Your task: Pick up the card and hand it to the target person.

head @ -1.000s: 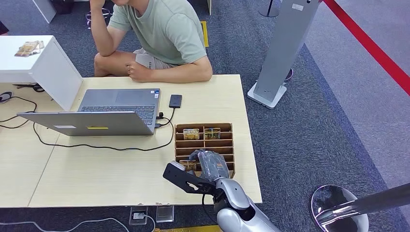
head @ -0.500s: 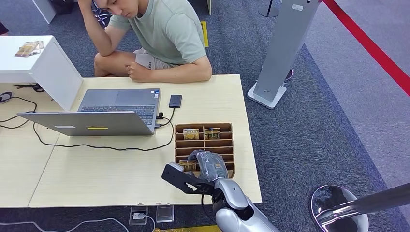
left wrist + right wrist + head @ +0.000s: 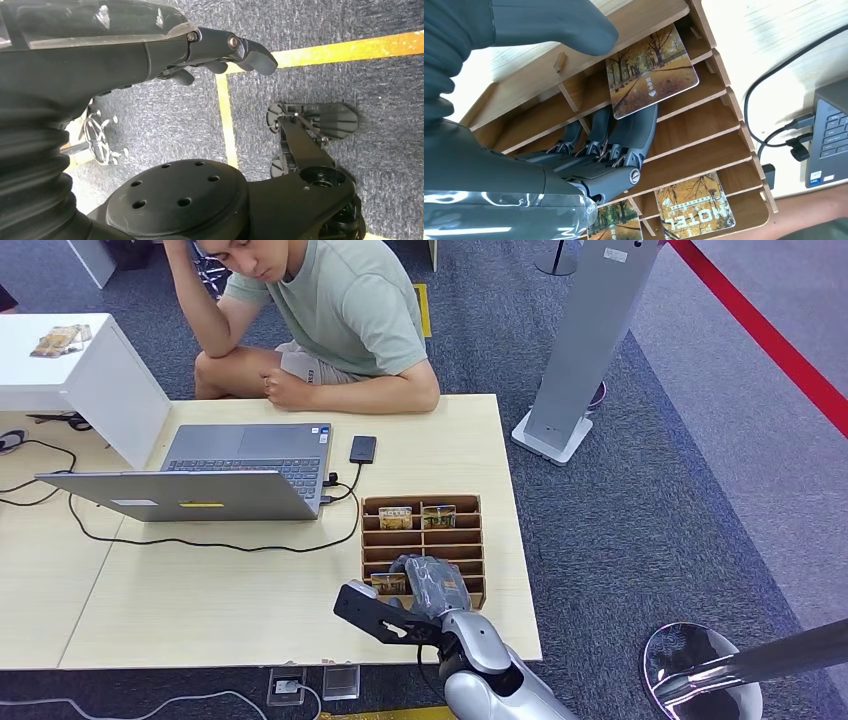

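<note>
An open grey laptop (image 3: 215,477) sits at the left of the pale wooden desk (image 3: 200,590), a black cable looping from it. Behind the desk sits a person (image 3: 330,315) in a green shirt. Right of the laptop stands a wooden card rack (image 3: 473,530). The right hand (image 3: 432,580) reaches into its nearest slot, fingers (image 3: 624,137) behind the autumn-tree card (image 3: 651,77) and thumb in front; whether it grips the card is unclear. The left hand (image 3: 220,47) hangs over carpet, fingers curled, holding nothing.
</note>
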Controlling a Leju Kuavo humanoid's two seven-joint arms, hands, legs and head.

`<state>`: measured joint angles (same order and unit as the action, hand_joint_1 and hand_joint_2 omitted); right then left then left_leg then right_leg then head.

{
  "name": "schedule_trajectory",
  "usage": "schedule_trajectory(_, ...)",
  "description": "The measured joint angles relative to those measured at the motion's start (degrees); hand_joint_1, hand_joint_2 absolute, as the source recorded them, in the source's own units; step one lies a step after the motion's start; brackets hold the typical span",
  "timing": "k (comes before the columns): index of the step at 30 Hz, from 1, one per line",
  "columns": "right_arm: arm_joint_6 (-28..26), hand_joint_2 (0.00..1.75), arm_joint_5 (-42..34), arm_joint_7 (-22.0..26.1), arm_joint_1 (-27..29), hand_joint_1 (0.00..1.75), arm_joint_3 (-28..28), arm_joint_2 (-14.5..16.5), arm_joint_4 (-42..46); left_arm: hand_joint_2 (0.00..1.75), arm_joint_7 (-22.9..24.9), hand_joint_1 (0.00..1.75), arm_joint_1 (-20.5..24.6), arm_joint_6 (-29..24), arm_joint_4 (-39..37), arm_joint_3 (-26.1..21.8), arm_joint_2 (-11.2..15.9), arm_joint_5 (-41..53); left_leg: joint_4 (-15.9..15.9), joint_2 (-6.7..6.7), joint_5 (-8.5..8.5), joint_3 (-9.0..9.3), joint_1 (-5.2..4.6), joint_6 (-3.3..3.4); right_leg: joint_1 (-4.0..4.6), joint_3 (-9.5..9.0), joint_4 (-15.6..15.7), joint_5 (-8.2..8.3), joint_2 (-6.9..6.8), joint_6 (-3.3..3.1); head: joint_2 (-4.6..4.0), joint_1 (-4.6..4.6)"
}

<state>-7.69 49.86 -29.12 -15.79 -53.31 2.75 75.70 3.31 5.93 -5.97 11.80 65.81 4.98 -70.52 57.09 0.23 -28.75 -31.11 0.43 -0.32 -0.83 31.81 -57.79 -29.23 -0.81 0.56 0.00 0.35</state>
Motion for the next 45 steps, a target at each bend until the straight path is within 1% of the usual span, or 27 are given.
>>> schedule_trajectory(3,0.06,1.75,0.00,0.01,-0.08,1.01,-0.02,0.02,-0.19,1.75,0.03,0.00,0.00,-0.02,0.00,0.01,0.00,-0.03,0.00,0.00,0.00,0.01,0.00,0.00,0.00,-0.01,0.00,0.00,0.00,0.00,0.01,0.00)
schedule_trajectory(5,0.11,1.75,0.00,0.02,-0.11,1.20,-0.03,0.07,-0.31,1.75,0.02,0.00,0.00,-0.02,0.00,0.01,0.00,-0.03,0.00,0.00,0.00,0.01,0.00,0.00,0.00,-0.01,0.00,0.00,0.00,0.00,0.01,0.00)
schedule_trajectory(7,0.10,1.75,-0.01,0.07,-0.11,1.32,-0.05,0.19,-0.44,1.75,0.03,0.00,0.00,-0.02,0.00,0.01,0.00,-0.03,0.00,0.00,0.00,0.01,0.00,0.00,0.00,-0.01,0.00,0.00,0.00,0.00,0.01,0.00)
schedule_trajectory(11,-0.46,1.75,0.00,0.41,-0.19,1.40,-0.02,0.32,-0.68,1.75,0.02,0.00,0.00,-0.02,0.00,0.01,0.00,-0.03,0.00,0.02,0.00,0.02,0.00,0.00,0.00,-0.01,0.00,0.00,0.02,0.00,0.00,0.01)
schedule_trajectory(15,-1.15,1.75,-0.01,0.70,-0.40,1.61,0.02,0.40,-0.96,1.75,0.02,0.00,0.00,-0.02,0.00,0.01,0.00,-0.03,0.00,0.02,0.00,0.04,0.00,0.00,0.00,-0.01,0.00,0.00,0.03,0.00,0.00,0.00)
schedule_trajectory(23,-2.18,1.75,0.03,1.25,-0.39,1.62,-0.01,0.42,-1.31,1.75,-0.94,0.00,0.00,0.32,0.00,0.01,0.00,0.84,0.00,0.02,0.00,0.06,0.00,0.00,0.00,-0.03,0.00,0.00,0.03,0.00,0.00,-0.01)
schedule_trajectory(26,-3.92,1.75,0.36,2.29,-0.30,1.62,-0.01,0.42,-1.46,1.75,-0.79,0.00,0.00,0.00,0.00,0.01,0.00,0.83,0.00,0.02,0.00,0.06,0.00,0.00,0.00,-0.03,0.00,0.00,0.03,0.00,0.01,-0.01)
schedule_trajectory(28,-6.58,1.75,0.59,4.33,0.06,1.62,-0.02,0.42,-1.49,1.75,-0.71,0.00,-0.01,-0.02,0.00,0.01,0.00,0.78,0.00,0.02,0.00,0.05,0.00,0.00,0.00,-0.03,0.00,0.00,0.02,0.00,0.01,-0.02)
schedule_trajectory(30,-10.57,1.75,0.82,7.42,0.61,1.62,-0.04,0.45,-1.36,1.75,-0.71,0.00,-0.01,-0.02,0.00,0.01,0.00,0.73,0.00,0.01,0.00,0.04,0.00,0.00,0.00,-0.01,0.00,0.00,0.02,0.00,0.01,-0.03)
schedule_trajectory(32,-16.29,1.75,1.30,11.72,1.13,1.62,0.04,0.44,-0.79,1.75,-0.79,0.00,-0.02,-0.03,0.00,0.01,0.00,0.68,0.00,0.01,0.00,0.03,0.00,0.00,0.00,0.00,0.00,0.00,0.02,0.00,0.01,-0.03)
schedule_trajectory(35,-26.10,1.75,1.30,19.53,1.98,1.62,0.33,0.31,0.95,1.75,-1.09,0.00,-0.04,-0.05,0.00,0.01,0.00,0.68,0.00,0.02,0.00,0.02,0.00,0.00,0.00,0.02,0.00,0.00,0.02,0.00,0.01,0.01)
schedule_trajectory(37,-30.20,1.75,0.56,23.28,2.55,1.62,0.54,0.13,2.18,1.75,-1.27,0.00,-0.04,-0.09,0.00,0.01,0.00,0.69,0.00,0.02,0.00,0.01,0.00,0.00,0.00,0.02,0.00,0.00,0.02,0.00,0.01,0.03)
schedule_trajectory(40,-31.55,1.75,-0.76,25.19,3.08,1.62,0.66,-0.12,3.32,1.75,-1.44,0.00,-0.04,-0.20,0.00,0.01,0.00,0.68,0.00,0.02,0.00,0.01,0.00,0.00,0.00,0.01,0.00,0.00,0.03,0.00,0.01,0.04)
schedule_trajectory(45,-30.91,1.75,-2.56,25.74,3.23,1.62,0.66,-0.18,3.57,1.75,-1.49,0.00,-0.05,-0.20,0.00,0.01,-0.02,0.67,0.00,0.02,0.00,0.02,0.00,0.00,0.00,0.00,0.00,0.00,0.02,0.00,0.00,-0.03)
